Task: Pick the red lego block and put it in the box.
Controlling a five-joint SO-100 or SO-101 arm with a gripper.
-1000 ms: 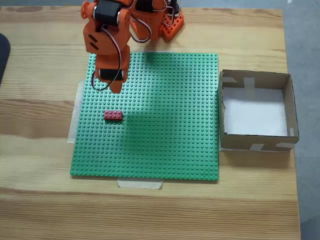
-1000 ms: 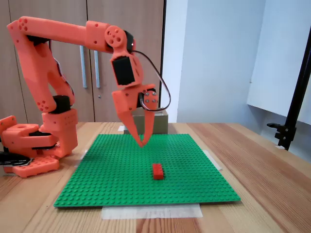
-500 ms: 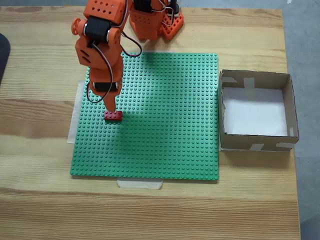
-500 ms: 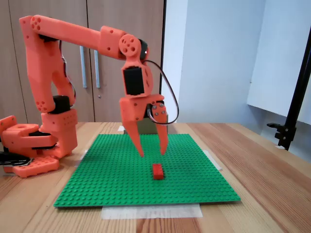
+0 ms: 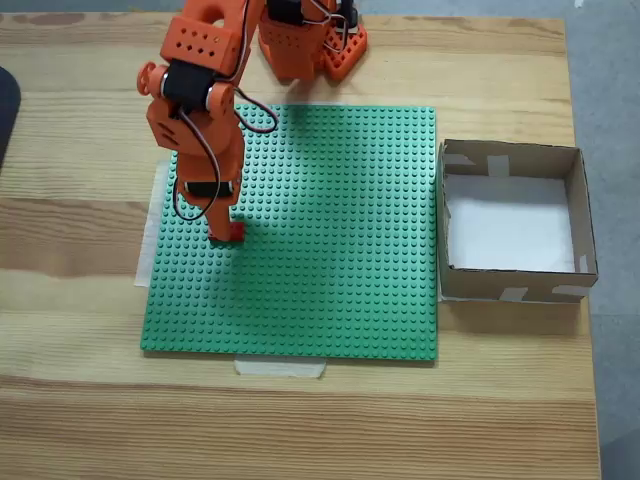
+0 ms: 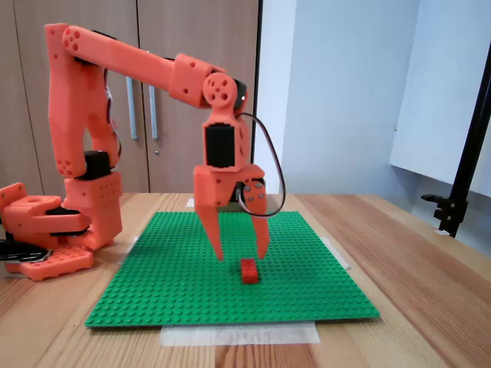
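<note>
Red, the small studded lego block (image 6: 248,271) sits just below my empty, spread jaws (image 6: 241,257), its short side lying across the gap between them.

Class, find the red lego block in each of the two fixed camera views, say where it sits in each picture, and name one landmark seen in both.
A fixed view from above: the red lego block lies left of centre, partly under the gripper.
A fixed view from the side: it sits at lower centre, just below the open fingertips.
Shared landmark: the green baseplate beneath it.
</note>
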